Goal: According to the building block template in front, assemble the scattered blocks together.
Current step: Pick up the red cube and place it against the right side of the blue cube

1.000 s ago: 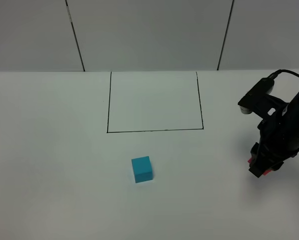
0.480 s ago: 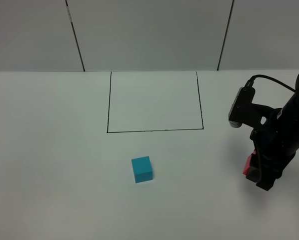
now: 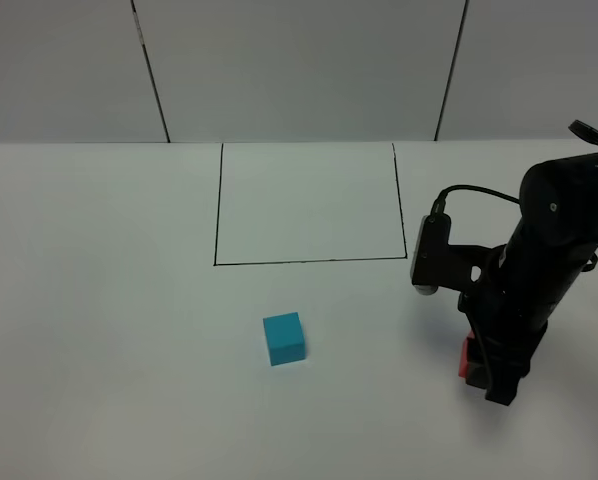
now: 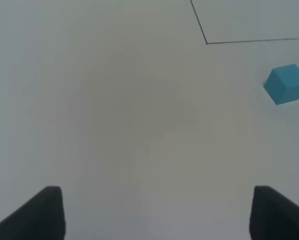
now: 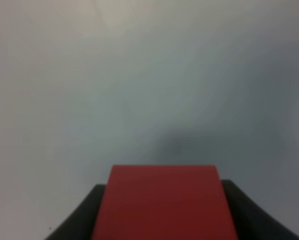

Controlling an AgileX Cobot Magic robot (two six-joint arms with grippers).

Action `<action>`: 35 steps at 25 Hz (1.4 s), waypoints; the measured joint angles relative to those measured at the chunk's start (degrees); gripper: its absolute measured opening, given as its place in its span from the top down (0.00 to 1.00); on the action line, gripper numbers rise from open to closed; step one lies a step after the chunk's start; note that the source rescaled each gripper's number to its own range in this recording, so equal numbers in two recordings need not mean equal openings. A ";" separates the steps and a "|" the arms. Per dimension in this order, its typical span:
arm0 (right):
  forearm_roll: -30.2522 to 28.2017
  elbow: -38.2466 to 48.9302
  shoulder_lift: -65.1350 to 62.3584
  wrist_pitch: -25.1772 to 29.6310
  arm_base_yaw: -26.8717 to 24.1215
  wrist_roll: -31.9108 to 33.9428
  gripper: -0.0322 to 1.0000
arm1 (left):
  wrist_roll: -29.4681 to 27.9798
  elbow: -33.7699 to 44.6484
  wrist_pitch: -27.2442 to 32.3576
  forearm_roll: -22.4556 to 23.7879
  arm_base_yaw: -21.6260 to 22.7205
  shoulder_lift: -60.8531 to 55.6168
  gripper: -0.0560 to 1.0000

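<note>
**Red Cube Pinched, Cyan Cube Loose**

The right claw [image 3: 477, 374] pinched the red cube [image 3: 466, 360] between its fingers. The cyan cube [image 3: 284, 338] sat on the worktop [image 3: 99, 330], well apart from it. The left claw [image 4: 157, 215] was spread and held nothing, with the cyan cube ahead of it.

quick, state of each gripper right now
left gripper: open, holding nothing
right gripper: closed, holding the red cube
</note>
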 joint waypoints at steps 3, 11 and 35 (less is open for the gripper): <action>1.08 -4.20 0.79 -0.13 -0.01 -0.46 0.97 | 0.00 0.00 0.00 0.00 0.00 0.00 0.00; 1.14 -13.96 4.75 2.58 5.22 -2.05 0.97 | 0.00 0.00 0.00 0.00 0.00 0.00 0.00; -1.44 -28.71 21.18 6.25 12.56 -5.20 0.97 | 0.04 0.00 0.00 0.00 0.00 0.00 0.00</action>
